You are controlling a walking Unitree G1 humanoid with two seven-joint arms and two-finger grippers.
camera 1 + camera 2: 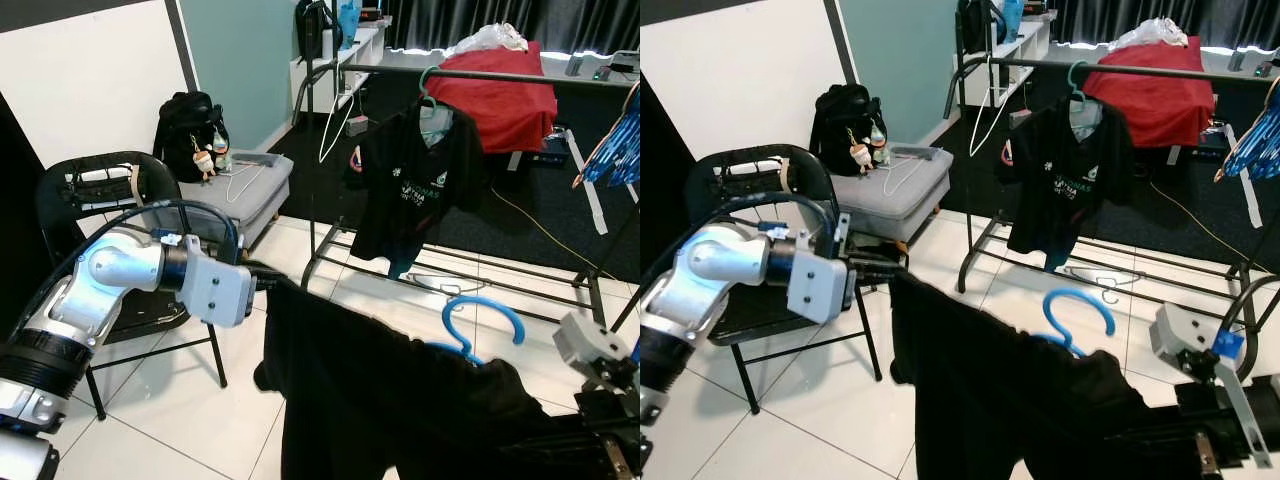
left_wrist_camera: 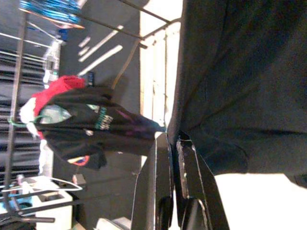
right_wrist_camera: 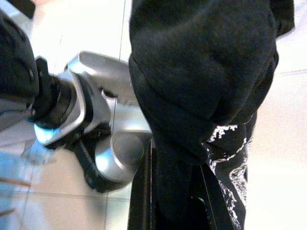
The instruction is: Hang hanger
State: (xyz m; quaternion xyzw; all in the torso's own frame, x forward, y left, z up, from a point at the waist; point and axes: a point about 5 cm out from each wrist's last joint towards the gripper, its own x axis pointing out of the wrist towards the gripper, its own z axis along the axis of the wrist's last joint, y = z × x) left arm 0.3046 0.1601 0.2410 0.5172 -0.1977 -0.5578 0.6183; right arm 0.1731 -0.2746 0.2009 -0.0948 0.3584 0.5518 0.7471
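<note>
A black garment [image 1: 380,390] hangs stretched between my two grippers, low in front of me. A blue hanger [image 1: 481,322] sits in it, with its hook sticking up above the cloth. My left gripper [image 1: 268,281] is shut on the garment's left upper edge; the left wrist view shows its fingers [image 2: 158,182] pinched on the cloth [image 2: 240,86]. My right gripper [image 3: 175,160] is shut on a bunched part of the garment [image 3: 201,72] at the lower right. The clothes rack's bar [image 1: 500,75] runs across the back, beyond the garment.
A black T-shirt [image 1: 415,180] on a green hanger hangs from the rack. A black chair [image 1: 95,200] stands at my left, beside a grey ottoman [image 1: 245,185] and a backpack [image 1: 188,130]. Red cloth [image 1: 505,95] lies behind the rack. A bunch of blue hangers hangs at right.
</note>
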